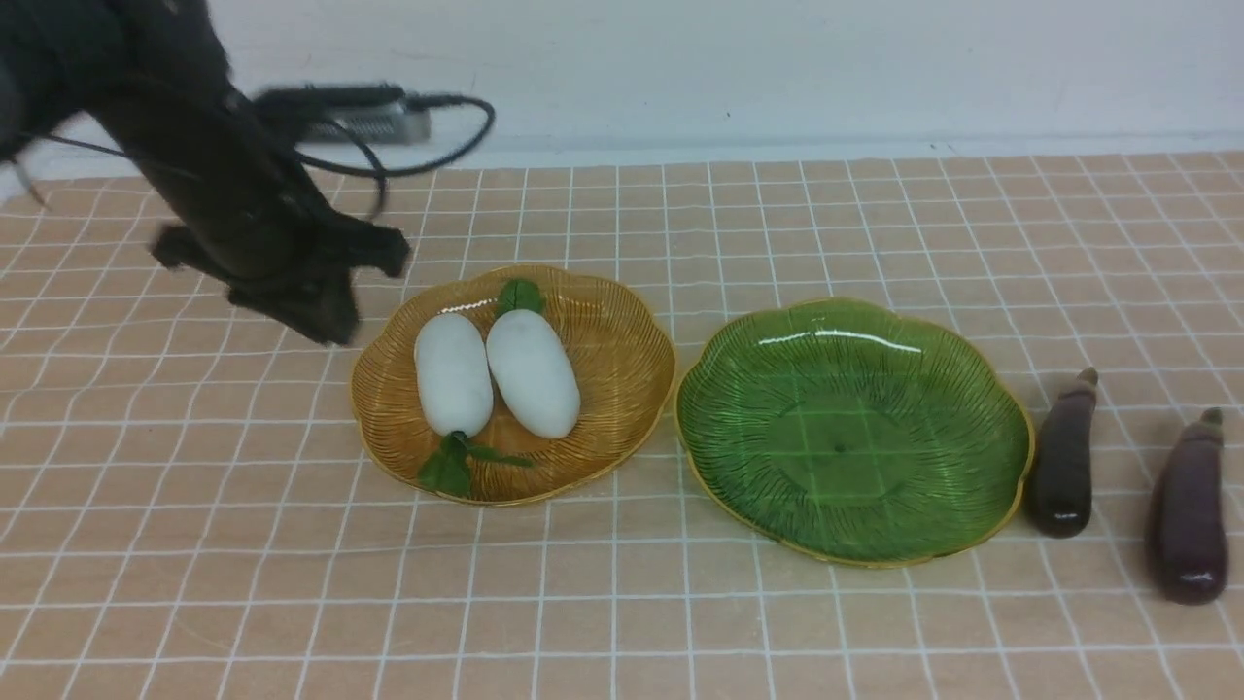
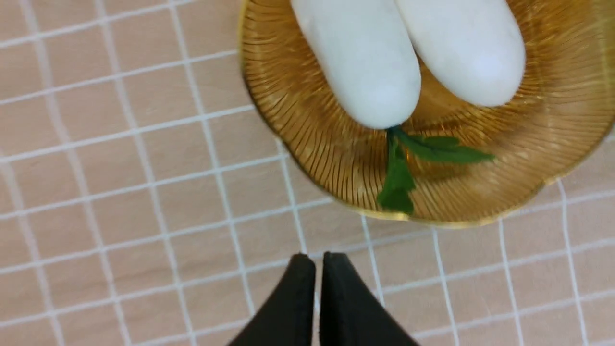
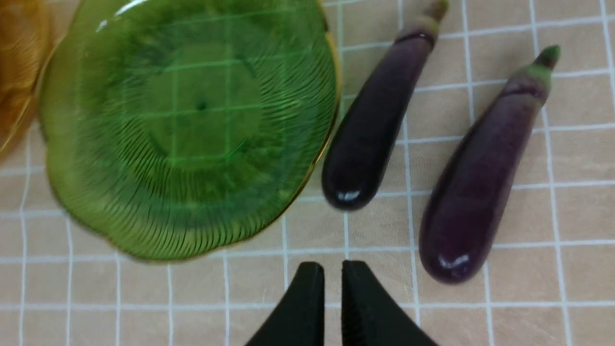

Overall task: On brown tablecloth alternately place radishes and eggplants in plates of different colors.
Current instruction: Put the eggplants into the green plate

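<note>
Two white radishes [image 1: 453,374] [image 1: 533,372] lie side by side in the amber plate [image 1: 617,350] on the brown tablecloth [image 1: 243,544]. To its right the green plate [image 1: 855,437] holds nothing. Both eggplants [image 1: 1062,457] [image 1: 1190,510] lie on the cloth right of it. My left gripper [image 1: 330,326] hangs blurred beside the amber plate's left rim. In its wrist view the left gripper [image 2: 318,262] is shut and empty over the cloth, near the plate [image 2: 312,144] and radishes [image 2: 365,62]. My right gripper [image 3: 332,271] is shut and empty, near the eggplants [image 3: 375,120] [image 3: 480,178] and green plate [image 3: 182,120].
A grey device with a black cable [image 1: 379,122] is mounted on my left arm. The cloth ends at the white wall. The right arm is outside the front view.
</note>
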